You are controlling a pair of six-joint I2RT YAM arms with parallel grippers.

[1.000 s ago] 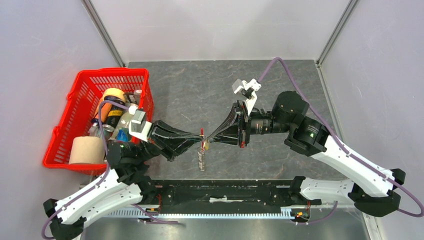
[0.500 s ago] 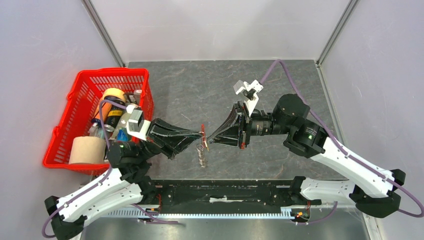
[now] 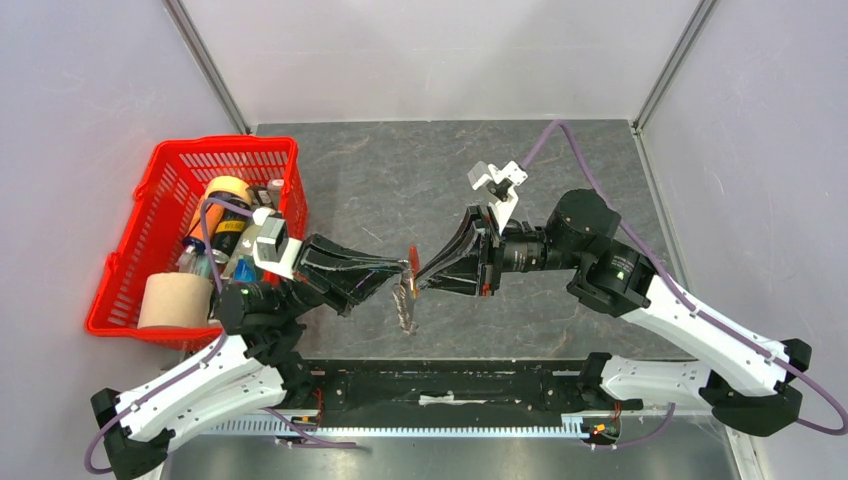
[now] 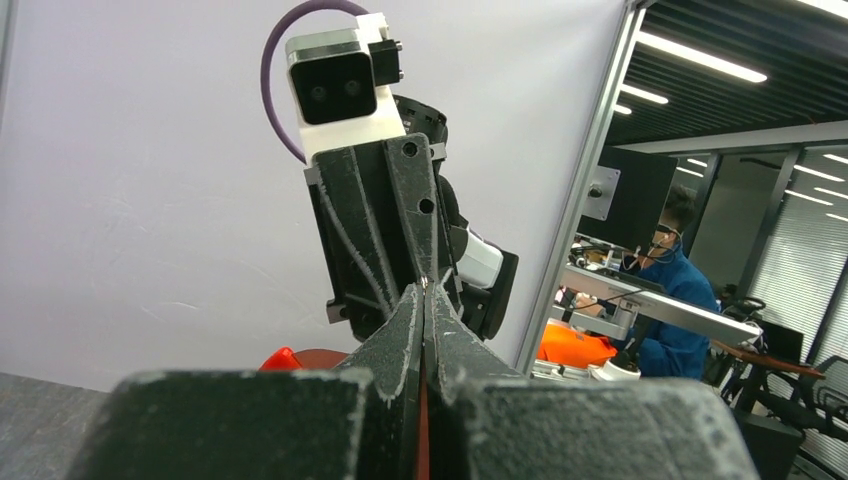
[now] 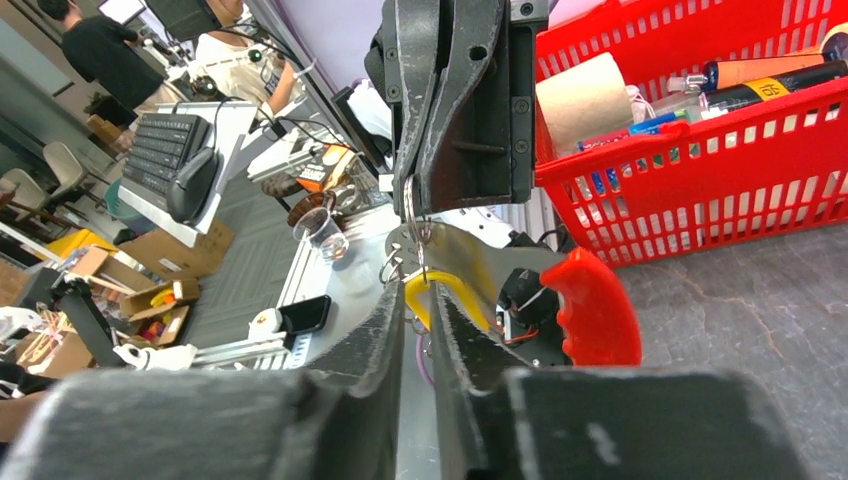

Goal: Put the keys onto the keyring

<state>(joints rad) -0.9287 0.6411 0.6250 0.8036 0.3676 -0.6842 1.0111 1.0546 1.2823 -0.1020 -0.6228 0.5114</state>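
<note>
In the top view my left gripper (image 3: 403, 268) is shut on the thin silvery keyring (image 3: 413, 254) above the middle of the table. A bunch of silvery keys (image 3: 405, 312) hangs tilted below it. My right gripper (image 3: 421, 281) meets it tip to tip from the right. In the left wrist view my left gripper (image 4: 425, 290) is closed, with a red strip showing between the jaws. In the right wrist view my right gripper (image 5: 418, 292) is nearly closed at a yellow key piece, beside small silvery rings (image 5: 393, 266). No brass key shows clearly.
A red plastic basket (image 3: 225, 145) stands at the table's left with a paper roll (image 3: 174, 298), bottles and cans in it. It also shows in the right wrist view (image 5: 700, 190). Grey walls enclose the back and sides.
The left gripper tip has shifted slightly up. The hanging key bunch has swung from straight down to tilted.
</note>
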